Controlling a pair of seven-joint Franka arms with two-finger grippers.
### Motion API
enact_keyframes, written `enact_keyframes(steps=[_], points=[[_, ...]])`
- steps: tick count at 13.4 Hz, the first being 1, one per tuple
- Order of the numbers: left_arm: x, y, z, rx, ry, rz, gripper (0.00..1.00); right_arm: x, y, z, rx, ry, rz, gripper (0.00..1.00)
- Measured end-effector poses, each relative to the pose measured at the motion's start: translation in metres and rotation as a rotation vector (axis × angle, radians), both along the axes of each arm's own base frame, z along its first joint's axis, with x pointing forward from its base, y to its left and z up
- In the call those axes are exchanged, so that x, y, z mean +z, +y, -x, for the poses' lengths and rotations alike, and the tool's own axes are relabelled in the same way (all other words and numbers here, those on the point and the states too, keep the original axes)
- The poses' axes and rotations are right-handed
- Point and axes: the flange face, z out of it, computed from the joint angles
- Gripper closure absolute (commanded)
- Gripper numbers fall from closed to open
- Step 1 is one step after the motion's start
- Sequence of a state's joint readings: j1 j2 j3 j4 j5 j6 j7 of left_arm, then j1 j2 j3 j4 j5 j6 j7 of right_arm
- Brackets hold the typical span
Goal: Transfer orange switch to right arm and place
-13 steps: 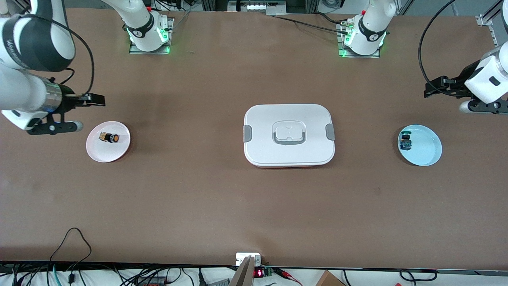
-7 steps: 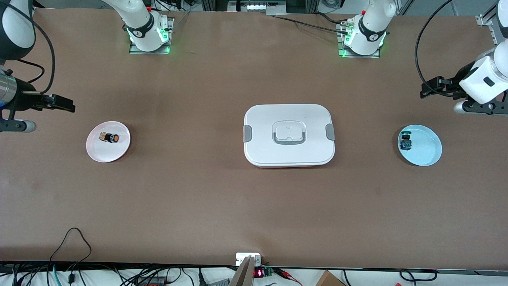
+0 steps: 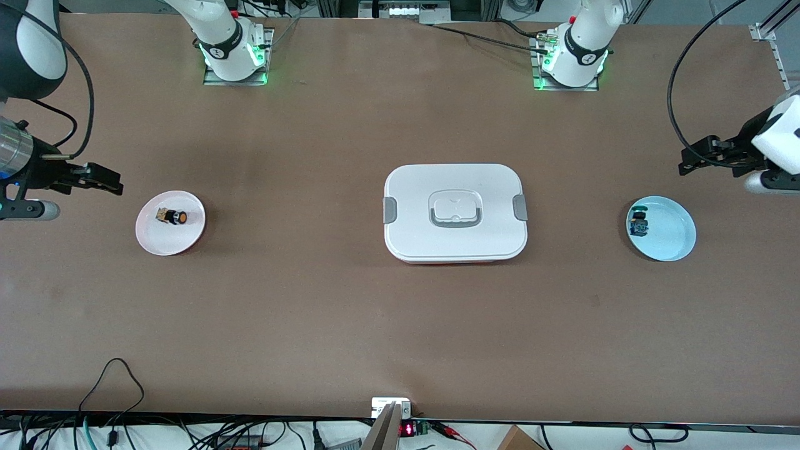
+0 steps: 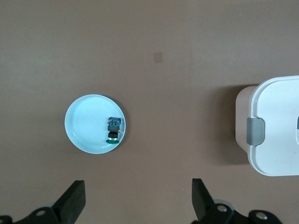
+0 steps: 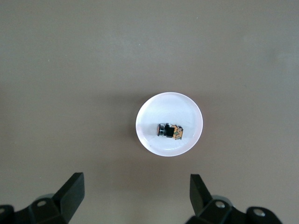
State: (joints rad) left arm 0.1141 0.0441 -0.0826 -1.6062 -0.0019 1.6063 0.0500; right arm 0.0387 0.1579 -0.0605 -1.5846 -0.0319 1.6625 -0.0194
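Observation:
The orange switch lies on its side on a small white plate toward the right arm's end of the table; it also shows in the right wrist view on that plate. My right gripper is open and empty, up over bare table beside the plate; in its wrist view the fingers stand wide apart. My left gripper is open and empty, up over the table beside a light blue plate; its wrist view shows the same.
A white lidded box with grey clips sits mid-table, also in the left wrist view. The blue plate holds a switch with blue and green parts, seen too in the left wrist view.
The right gripper drew back from the white plate toward the table's end, then settled slightly higher. The left gripper shifted toward its end of the table. The switches have not moved.

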Motion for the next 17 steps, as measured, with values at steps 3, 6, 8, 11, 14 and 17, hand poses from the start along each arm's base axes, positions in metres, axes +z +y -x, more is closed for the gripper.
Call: enact_keyframes(steps=[3,6,8,11,14,17], points=[[0.004,-0.003,-0.001,-0.007,-0.006,0.0,0.0,-0.002,-0.002,0.01,-0.006,-0.06,-0.002,0.0],[0.004,-0.012,-0.001,-0.022,-0.006,0.001,0.0,0.001,-0.004,0.041,-0.029,-0.01,-0.006,0.0],[0.004,-0.011,-0.001,-0.021,-0.006,0.001,0.0,0.007,-0.004,0.043,-0.03,0.002,-0.007,0.0],[0.004,-0.011,-0.001,-0.02,-0.006,0.001,0.0,0.008,-0.004,0.042,-0.028,0.0,-0.006,0.0],[0.004,-0.009,-0.001,-0.017,-0.005,0.0,0.0,0.016,-0.008,0.04,-0.037,-0.015,-0.007,0.0],[0.004,-0.009,-0.001,-0.017,-0.006,0.0,0.0,0.025,-0.007,0.038,-0.034,-0.034,-0.008,0.0]])
